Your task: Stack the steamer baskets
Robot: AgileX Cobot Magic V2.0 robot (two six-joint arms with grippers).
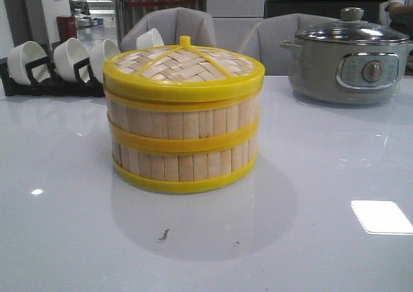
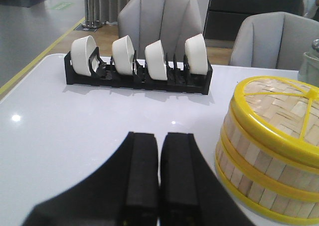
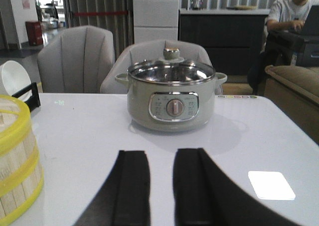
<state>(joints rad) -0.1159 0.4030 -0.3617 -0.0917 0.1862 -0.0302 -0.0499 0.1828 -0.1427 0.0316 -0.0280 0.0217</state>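
Observation:
Two steamer baskets [image 1: 184,137] stand stacked at the middle of the table, pale wood slats between yellow rims, with the woven yellow-rimmed lid [image 1: 184,66] on top. Neither gripper shows in the front view. In the left wrist view my left gripper [image 2: 159,136] is shut with nothing in it, low over the table, and the stack [image 2: 269,156] is beside it, apart. My right gripper [image 3: 161,153] is open and empty, with bare table between its fingers. The stack's wall [image 3: 15,161] shows at the edge of that view, well clear of the fingers.
A grey electric pot [image 1: 352,63] with a glass lid stands at the back right. A black rack [image 2: 139,76] of white bowls [image 1: 26,60] runs along the back left. Grey chairs [image 1: 174,24] stand behind the white table [image 1: 322,176]. A person [image 3: 294,11] sits far behind.

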